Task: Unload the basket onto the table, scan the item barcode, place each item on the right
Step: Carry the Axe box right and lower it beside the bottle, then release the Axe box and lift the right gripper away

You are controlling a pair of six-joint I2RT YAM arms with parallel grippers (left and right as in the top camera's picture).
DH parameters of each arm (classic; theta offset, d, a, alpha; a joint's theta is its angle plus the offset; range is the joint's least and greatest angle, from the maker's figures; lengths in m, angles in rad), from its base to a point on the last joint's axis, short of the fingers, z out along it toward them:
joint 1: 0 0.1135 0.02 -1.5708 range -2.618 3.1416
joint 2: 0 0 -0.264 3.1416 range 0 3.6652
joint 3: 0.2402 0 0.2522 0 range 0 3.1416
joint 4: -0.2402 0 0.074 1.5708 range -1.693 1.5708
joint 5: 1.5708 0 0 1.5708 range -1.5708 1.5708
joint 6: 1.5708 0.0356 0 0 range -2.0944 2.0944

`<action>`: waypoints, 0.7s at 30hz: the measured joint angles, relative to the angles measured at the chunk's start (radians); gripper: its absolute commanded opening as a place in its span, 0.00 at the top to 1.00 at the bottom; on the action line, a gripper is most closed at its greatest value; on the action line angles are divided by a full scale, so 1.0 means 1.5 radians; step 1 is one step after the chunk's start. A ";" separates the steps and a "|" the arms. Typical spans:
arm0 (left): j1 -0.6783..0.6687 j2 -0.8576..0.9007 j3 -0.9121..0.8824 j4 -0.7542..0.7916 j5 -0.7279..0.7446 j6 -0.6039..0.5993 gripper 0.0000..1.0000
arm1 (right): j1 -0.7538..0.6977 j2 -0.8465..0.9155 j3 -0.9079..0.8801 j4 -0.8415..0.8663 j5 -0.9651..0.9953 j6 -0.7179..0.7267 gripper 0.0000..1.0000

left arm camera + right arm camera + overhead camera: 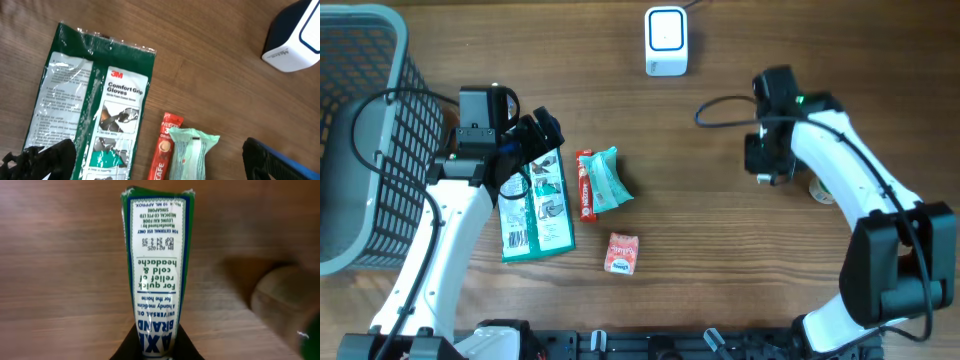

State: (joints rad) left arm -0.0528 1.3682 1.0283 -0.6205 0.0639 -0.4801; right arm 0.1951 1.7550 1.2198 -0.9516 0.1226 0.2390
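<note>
While right gripper (766,160) is clamping the oil box (155,255), left gripper (532,140) is hovering jaws apart; next is likely setting it down on the table.

A grey wire basket (420,100) stood at the left side of the brown wooden table (720,280); just beside it lay a long green and white plastic pack of gloves (535,215), flat; next to that pack lay a thin red coffee stick (586,185); a soft pale green pack (608,180) lay partly on top of the stick; a small red and white packet (621,253) lay alone, near them, closer to the front edge.
</note>
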 measured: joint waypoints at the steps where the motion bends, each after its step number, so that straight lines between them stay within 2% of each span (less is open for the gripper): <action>1: 0.000 0.000 0.000 0.000 0.000 0.000 0.00 | 0.000 0.001 -0.023 0.021 0.000 0.002 0.95; 6: 0.000 0.000 0.000 0.000 0.000 0.000 0.00 | 0.000 0.001 -0.080 0.068 -0.003 0.005 0.95; 9: 0.000 0.000 0.000 0.000 0.000 0.000 0.00 | 0.000 0.001 -0.085 0.070 -0.002 0.005 0.92; 21: 0.000 0.000 0.000 0.000 0.000 0.000 0.00 | 0.000 0.001 -0.085 0.065 -0.002 0.005 0.92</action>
State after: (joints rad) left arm -0.0528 1.3682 1.0283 -0.6205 0.0643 -0.4801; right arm 0.1951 1.7561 1.0924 -0.8543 0.1192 0.2462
